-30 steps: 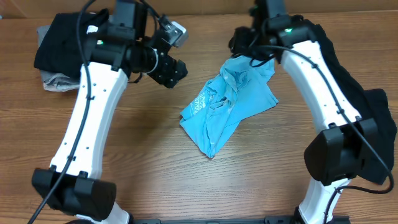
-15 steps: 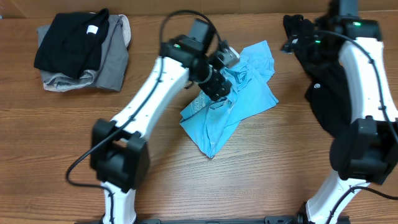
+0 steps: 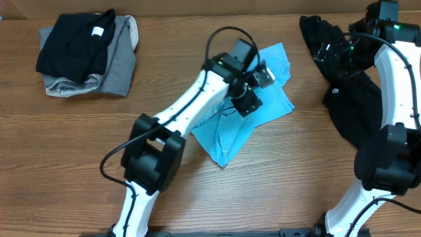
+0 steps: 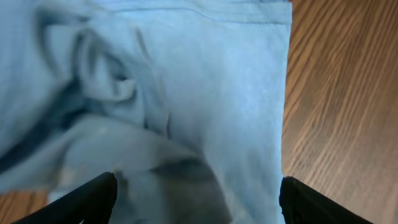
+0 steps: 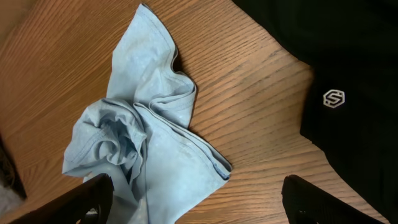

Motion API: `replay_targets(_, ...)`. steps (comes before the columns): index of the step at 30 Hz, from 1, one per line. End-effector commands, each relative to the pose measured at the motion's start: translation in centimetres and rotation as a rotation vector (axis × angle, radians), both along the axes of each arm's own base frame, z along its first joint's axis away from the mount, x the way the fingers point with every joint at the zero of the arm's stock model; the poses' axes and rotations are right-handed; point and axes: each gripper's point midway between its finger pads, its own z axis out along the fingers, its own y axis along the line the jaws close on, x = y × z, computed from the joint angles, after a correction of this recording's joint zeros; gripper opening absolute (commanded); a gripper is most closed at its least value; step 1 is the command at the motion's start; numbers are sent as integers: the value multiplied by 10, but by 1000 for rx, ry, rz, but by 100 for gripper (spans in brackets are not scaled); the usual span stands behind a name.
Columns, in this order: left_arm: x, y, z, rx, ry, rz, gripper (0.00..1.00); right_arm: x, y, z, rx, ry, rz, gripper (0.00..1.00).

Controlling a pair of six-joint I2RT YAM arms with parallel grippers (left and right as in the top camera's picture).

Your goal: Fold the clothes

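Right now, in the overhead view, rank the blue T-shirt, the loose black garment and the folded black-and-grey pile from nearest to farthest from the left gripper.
1. Light blue T-shirt: in the middle, directly under the left gripper.
2. Loose black garment: off to the right side.
3. Folded black-and-grey pile: far-left corner, clearly the farthest.

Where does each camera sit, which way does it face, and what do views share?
Overhead: above the table, facing down; left arm, right arm, blue T-shirt, folded pile, black garment.
Left wrist: close above the T-shirt, facing down; open left end effector.
Right wrist: higher, facing down on T-shirt and black garment; open right end effector.
Shared: T-shirt, in all three.
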Motion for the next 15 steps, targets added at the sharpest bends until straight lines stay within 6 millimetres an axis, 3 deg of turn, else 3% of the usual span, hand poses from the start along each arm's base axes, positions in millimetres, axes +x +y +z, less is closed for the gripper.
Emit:
replay_targets(1,4,-3,-20,62,-29,-20,82,0,0,14,-19,-36,10,89)
replay_targets(6,6,-2,-30,82,-29,-15,73,0,-2,13,-34,-34,8,89)
replay_targets(15,26,22,-35,214,-124,52,42,0,-2,13,-34,-33,8,89)
